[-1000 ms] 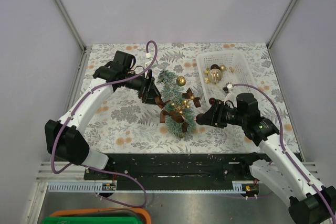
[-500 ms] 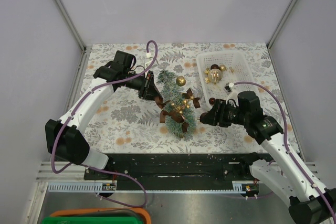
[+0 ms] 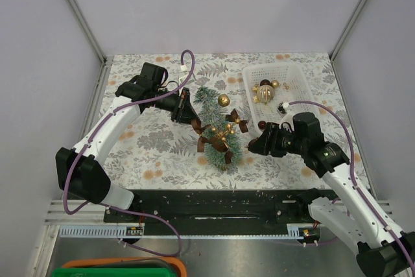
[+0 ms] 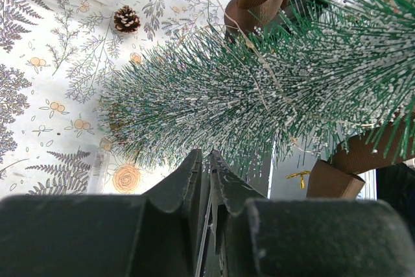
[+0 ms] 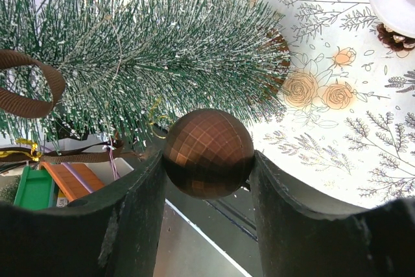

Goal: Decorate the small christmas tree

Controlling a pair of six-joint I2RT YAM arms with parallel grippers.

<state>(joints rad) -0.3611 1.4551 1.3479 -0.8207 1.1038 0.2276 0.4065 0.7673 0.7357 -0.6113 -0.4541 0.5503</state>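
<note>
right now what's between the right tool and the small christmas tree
Only the brown faceted bauble the right tool grips. The right wrist view shows it close in front of the small christmas tree.

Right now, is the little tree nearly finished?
Partly. The small christmas tree already wears brown bows and a gold bauble. The right pincer holds a brown bauble beside its bristles, not hung yet. More baubles wait in the white basket.

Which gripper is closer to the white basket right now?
Right. The right gripper, holding a brown bauble, hangs just near-side of the white basket; the left gripper is beyond the small christmas tree, against its left side.
</note>
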